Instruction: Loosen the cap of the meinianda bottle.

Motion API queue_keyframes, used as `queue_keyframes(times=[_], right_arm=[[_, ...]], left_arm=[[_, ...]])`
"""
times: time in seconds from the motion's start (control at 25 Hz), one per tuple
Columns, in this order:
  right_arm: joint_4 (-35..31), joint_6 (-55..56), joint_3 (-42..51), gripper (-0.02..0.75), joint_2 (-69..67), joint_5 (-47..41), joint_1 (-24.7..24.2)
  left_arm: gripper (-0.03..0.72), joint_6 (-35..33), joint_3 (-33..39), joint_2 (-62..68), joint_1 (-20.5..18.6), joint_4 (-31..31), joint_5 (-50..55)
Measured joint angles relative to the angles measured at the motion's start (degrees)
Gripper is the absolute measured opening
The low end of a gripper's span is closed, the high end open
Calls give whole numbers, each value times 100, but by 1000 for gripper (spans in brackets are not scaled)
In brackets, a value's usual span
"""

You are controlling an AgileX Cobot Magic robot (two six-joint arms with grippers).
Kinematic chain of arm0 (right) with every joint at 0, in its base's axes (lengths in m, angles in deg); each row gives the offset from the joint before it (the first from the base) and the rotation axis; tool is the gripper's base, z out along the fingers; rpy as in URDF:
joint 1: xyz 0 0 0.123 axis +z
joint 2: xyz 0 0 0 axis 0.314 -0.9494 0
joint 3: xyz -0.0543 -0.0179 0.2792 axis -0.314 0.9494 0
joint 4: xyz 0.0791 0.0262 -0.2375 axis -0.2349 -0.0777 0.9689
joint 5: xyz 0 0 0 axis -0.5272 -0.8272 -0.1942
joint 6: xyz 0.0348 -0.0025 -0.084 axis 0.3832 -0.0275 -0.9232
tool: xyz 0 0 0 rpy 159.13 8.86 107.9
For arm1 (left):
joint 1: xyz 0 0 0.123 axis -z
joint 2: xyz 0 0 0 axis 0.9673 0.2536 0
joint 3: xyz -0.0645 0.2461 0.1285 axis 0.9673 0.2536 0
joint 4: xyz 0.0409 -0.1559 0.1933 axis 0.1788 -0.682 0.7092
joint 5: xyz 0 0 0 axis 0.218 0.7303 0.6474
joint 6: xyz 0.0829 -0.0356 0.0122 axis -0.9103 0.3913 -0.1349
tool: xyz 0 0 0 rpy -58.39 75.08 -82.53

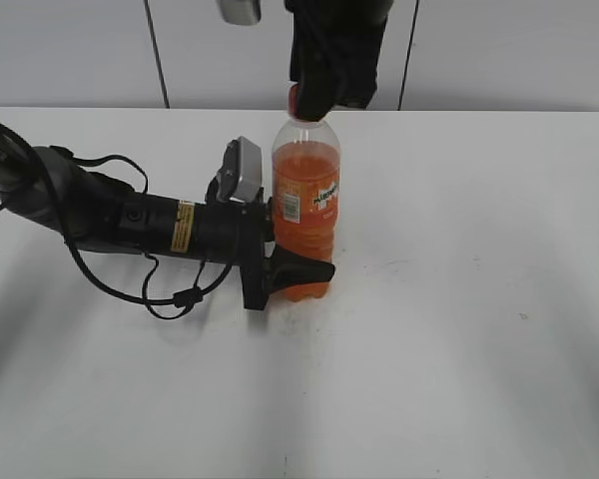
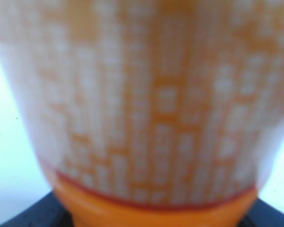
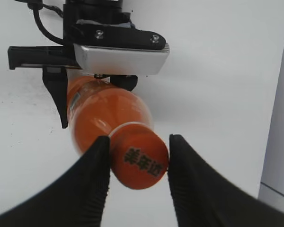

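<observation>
The meinianda bottle (image 1: 305, 200) stands upright on the white table (image 1: 459, 329), holding orange drink and wearing an orange label. My left gripper (image 1: 298, 263) comes in from the left, lying low, shut on the bottle's lower body. In the left wrist view the blurred label of the bottle (image 2: 146, 94) fills the frame, with dark fingers (image 2: 33, 215) at the bottom corners. My right gripper (image 3: 139, 138) hangs from above. Its two black fingers (image 3: 92, 179) stand open on both sides of the orange cap (image 3: 139, 162), which has dark characters on top. In the exterior view only a sliver of the cap (image 1: 294, 99) shows.
The left arm (image 1: 110, 215) and its looped cables (image 1: 170, 294) lie across the table's left half. White wall panels (image 1: 499, 50) stand behind the table. The left arm's silver camera housing (image 3: 123, 56) sits just above the bottle's body in the right wrist view.
</observation>
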Motion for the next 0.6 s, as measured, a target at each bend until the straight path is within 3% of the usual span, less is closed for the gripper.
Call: queue_keyframes(times=[0.2,0.4,0.6], right_arm=[[-156,582,13,411,52,-15,0],[-501,1604,13,427,203,-15,0],[-744,3297,13,428,213,-22,0]], left_arm=[[402,-27,0,0,0,124,-114],[402,-53,0,0,0,170,-129],[401,-66,0,0,5,170,-129]])
